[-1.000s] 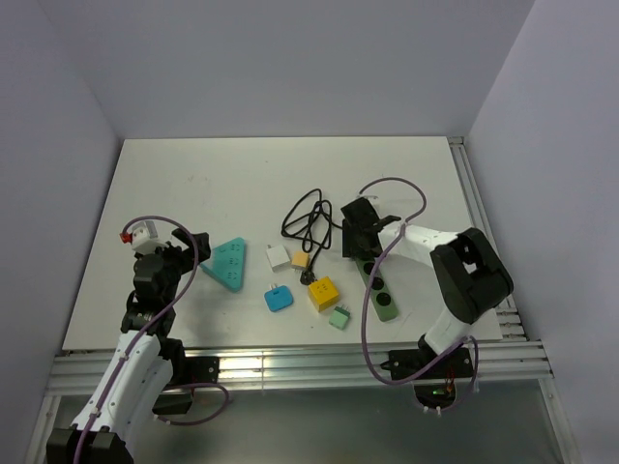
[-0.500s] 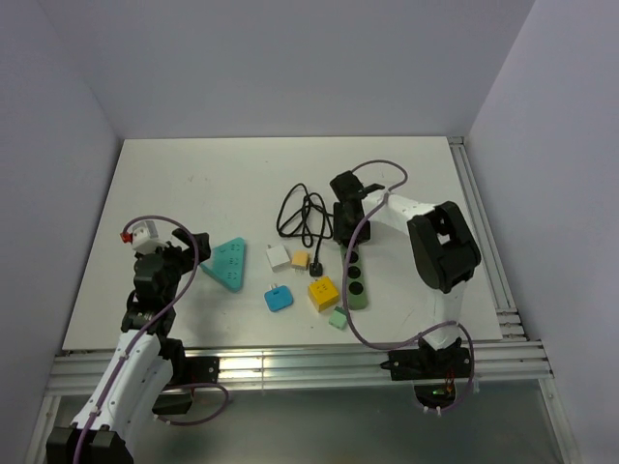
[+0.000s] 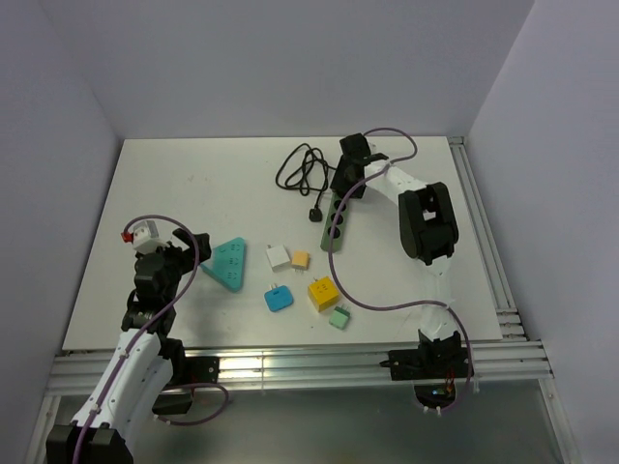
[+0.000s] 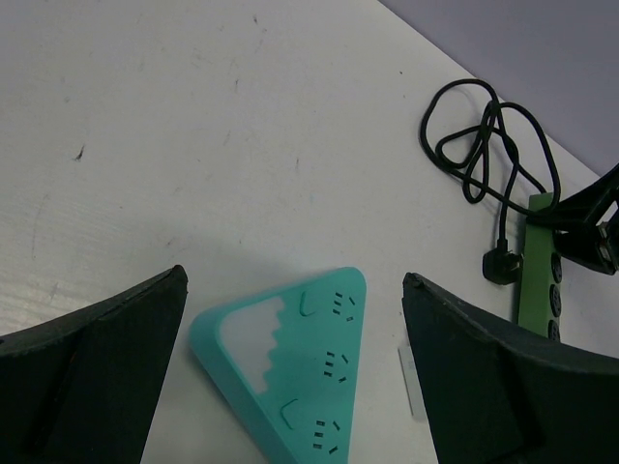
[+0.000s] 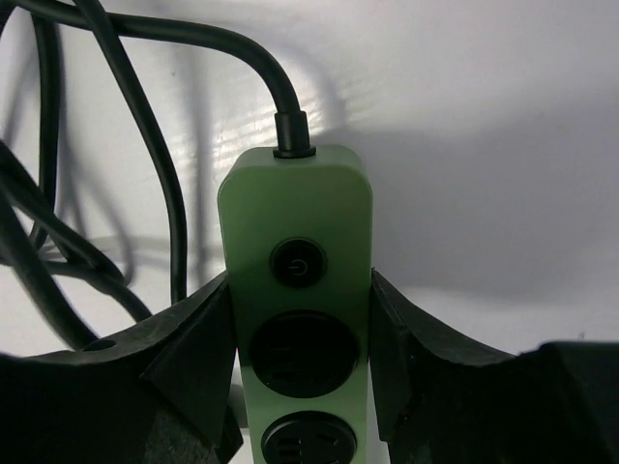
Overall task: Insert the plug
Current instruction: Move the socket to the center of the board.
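None of the inserting is done, as far as we can judge. The black plug [image 3: 314,215] lies loose on the surface [image 3: 193,184], just left of the green power strip [image 5: 295,203], at the end of the cord [image 3: 298,166] that coils at the far side. The right pincer [image 5: 300,338] is pressed against both long sides of that strip near its switch end, pinching it. The left pincer [image 4: 292,280] is spread wide at the near left, both fingers up in the air to the left of the teal triangular socket block [image 4: 295,362], touching nothing.

What is left, in our view, is nearly everything: taking up the plug, lining it up with a socket and pushing it home.

As for receptacles, we see no bins or trays. The round sockets on the green strip look empty, and so do the teal block's three outlets. Small coloured adapters [image 3: 323,293] lie between the two, plugged into nothing.
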Controlling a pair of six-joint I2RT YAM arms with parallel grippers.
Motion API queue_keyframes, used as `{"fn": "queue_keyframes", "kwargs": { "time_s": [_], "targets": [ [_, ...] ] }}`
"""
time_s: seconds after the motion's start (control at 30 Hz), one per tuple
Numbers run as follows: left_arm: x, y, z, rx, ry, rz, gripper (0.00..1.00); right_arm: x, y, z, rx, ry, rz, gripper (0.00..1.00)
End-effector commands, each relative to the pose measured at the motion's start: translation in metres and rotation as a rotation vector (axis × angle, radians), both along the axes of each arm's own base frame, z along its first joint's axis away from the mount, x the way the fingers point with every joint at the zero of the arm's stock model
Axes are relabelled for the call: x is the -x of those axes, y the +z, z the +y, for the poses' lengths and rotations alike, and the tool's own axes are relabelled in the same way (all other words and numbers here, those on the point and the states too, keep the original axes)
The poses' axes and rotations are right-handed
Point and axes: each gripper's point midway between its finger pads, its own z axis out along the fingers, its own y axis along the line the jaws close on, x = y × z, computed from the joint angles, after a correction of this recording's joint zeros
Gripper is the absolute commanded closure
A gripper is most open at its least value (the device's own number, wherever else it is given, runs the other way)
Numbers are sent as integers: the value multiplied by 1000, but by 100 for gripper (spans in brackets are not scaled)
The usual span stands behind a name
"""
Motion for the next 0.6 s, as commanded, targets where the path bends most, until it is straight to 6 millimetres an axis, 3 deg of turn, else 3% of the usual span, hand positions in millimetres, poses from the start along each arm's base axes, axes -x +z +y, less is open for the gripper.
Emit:
{"fn": "queue_keyframes", "kwargs": {
  "time_s": [0.0, 0.33, 0.43, 0.47, 0.57],
  "targets": [
    [-4, 17, -4, -7, -23, -52, 1, -15, 26, 9, -41, 13, -63, 66],
    [-4, 22, -11, 3, -63, -74, 0, 40, 9, 6, 50, 113, 11, 57],
    [-5, 21, -12, 2, -71, -67, 1, 49, 11, 1, 63, 118, 14, 45],
    [-5, 21, -13, 3, -74, -64, 1, 51, 12, -1, 72, 118, 13, 36],
    [-6, 21, -15, -2, -88, -62, 1, 58, 15, -5, 103, 121, 18, 19]
  ]
}}
